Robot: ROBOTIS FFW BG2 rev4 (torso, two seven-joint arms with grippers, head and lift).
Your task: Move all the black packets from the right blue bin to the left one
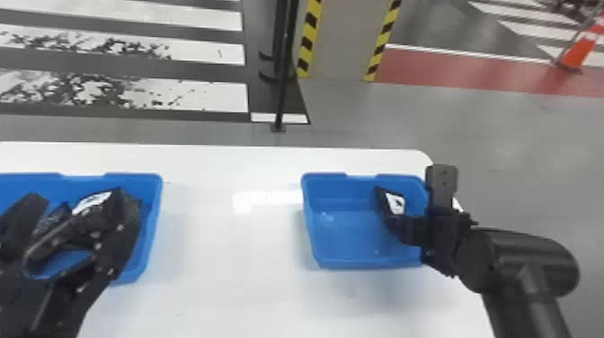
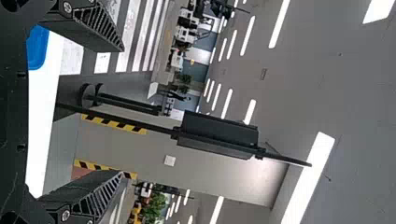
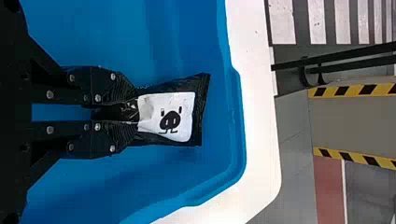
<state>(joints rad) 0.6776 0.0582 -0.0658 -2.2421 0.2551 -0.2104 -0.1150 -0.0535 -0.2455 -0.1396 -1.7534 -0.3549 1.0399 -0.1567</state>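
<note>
"Where is the right gripper [image 1: 395, 224] being held?"

"Inside the right blue bin [image 1: 344, 238], toward that bin's right end, with its arm coming in over the right wall. Its fingers are closing on one end of a black packet [image 3: 170, 116], pinching it between them."

"And how is that packet lying?"

"It is sticking out from the fingertips toward the right blue bin's far wall, its white label with a black drawing facing the wrist camera."

"What about the left gripper [image 1: 74, 200]?"

"That one is hovering over the left blue bin [image 1: 152, 242], which is sitting well apart from the right blue bin, on its left. In the left wrist view, the fingers are standing wide apart, with the room showing between them."

"Is anything lying in the left bin?"

"At least one packet with a white label [image 1: 92, 202] is resting there, well to the left of the right blue bin. The gripper is partly covering the contents, so the number is staying uncertain."

"And around them?"

"A white table [image 1: 224, 251] is supporting the right blue bin and its neighbour. Beyond the right blue bin, a pillar with yellow-and-black edging [image 1: 337, 40] is standing, and farther off to that bin's right, an orange cone [image 1: 577, 51]."
</note>
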